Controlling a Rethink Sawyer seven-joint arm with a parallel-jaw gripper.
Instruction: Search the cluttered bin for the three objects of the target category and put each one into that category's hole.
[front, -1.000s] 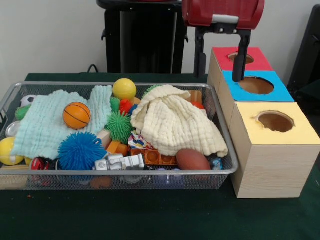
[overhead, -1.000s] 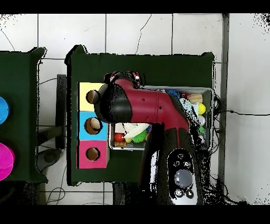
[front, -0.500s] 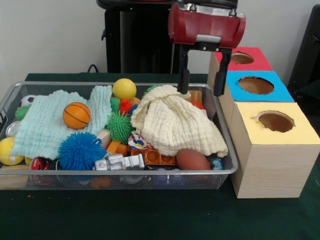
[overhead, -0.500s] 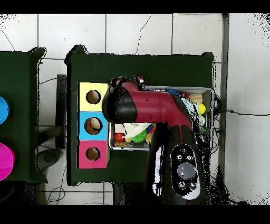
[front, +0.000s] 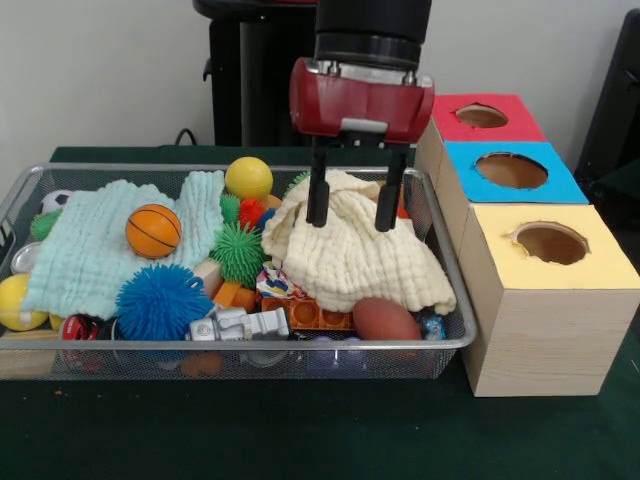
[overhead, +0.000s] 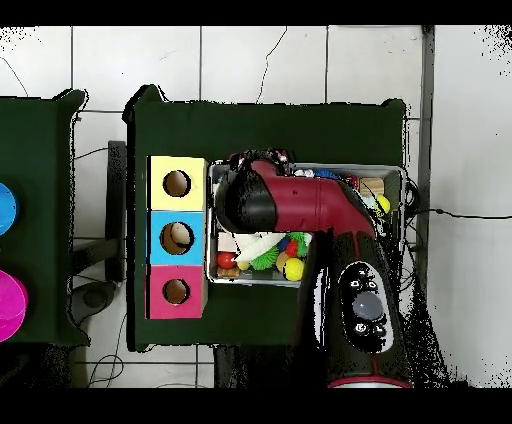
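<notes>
The wire mesh bin (front: 240, 345) is full of toys and cloths. My gripper (front: 350, 222) hangs open and empty over its right half, with its fingers (front: 317, 195) just above a rumpled cream cloth (front: 350, 260). The hole (front: 512, 170) in the blue-topped box lies to the right of the gripper. In the overhead view my arm (overhead: 300, 205) covers most of the bin (overhead: 258, 281) and hides the gripper. The blue box's hole (overhead: 177, 237) shows beside the bin.
The bin holds a yellow ball (front: 248, 178), a basketball (front: 153, 230), a blue spiky ball (front: 158, 300), a green spiky ball (front: 238, 252), a brown football (front: 385, 320), a silver toy robot (front: 240, 323) and a pale green cloth (front: 85, 250). Red-topped (front: 481, 116) and yellow-topped (front: 551, 243) holes flank the blue one.
My gripper has moved left from above the bin's right end and down over the cream cloth. It has stayed open.
</notes>
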